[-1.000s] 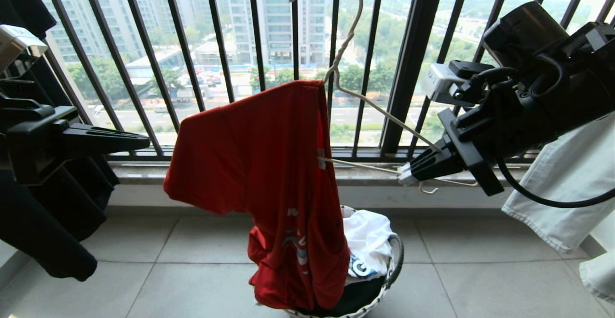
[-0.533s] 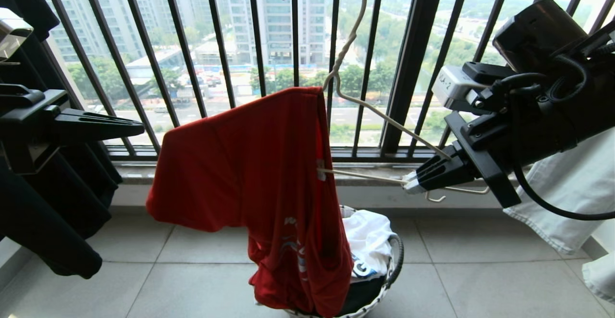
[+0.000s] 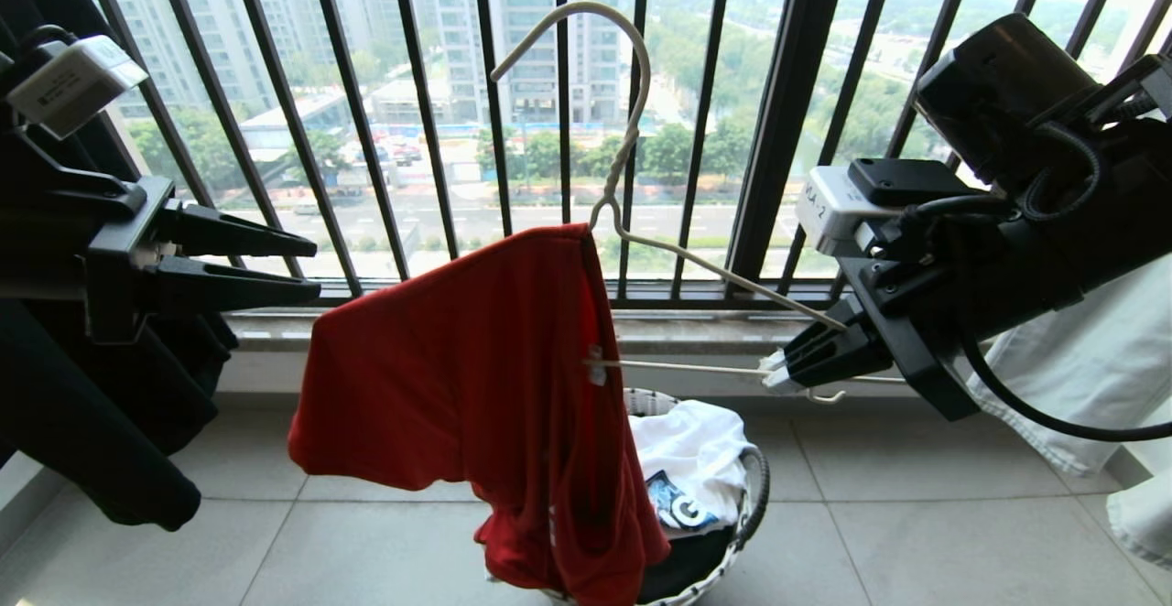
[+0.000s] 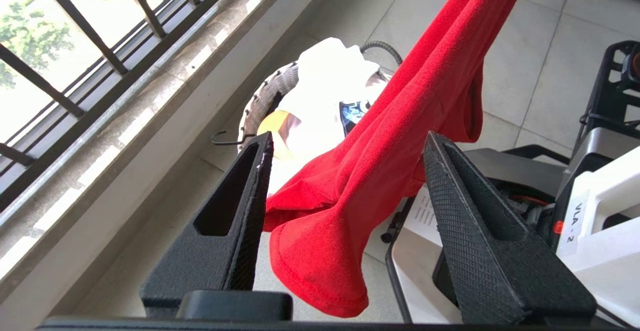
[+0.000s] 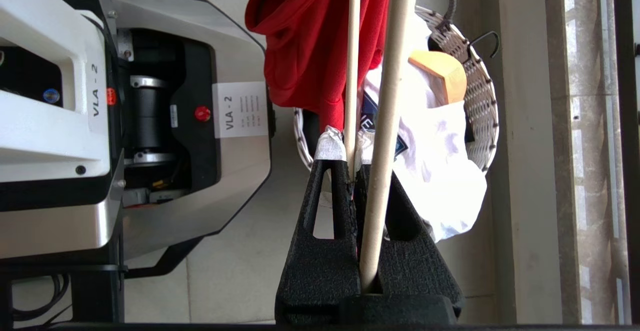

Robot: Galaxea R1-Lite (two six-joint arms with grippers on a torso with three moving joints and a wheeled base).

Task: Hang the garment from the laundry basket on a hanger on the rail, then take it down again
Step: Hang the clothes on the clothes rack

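Our right gripper [image 3: 786, 370] is clamped on the hanger [image 3: 641, 249]. Our left gripper [image 3: 307, 267], middle left, is apart. The garment [image 3: 476, 386] looks soft and floppy; we should pinch its loose sleeve.

High-rise home balcony (barred railing [image 3: 787, 121], tiled floor [image 3: 916, 533], laundry).

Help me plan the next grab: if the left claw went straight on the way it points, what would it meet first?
Probably the red T-shirt: the left wrist view frames its hanging sleeve between the open left claw fingers, apart for now. Depth is unclear.
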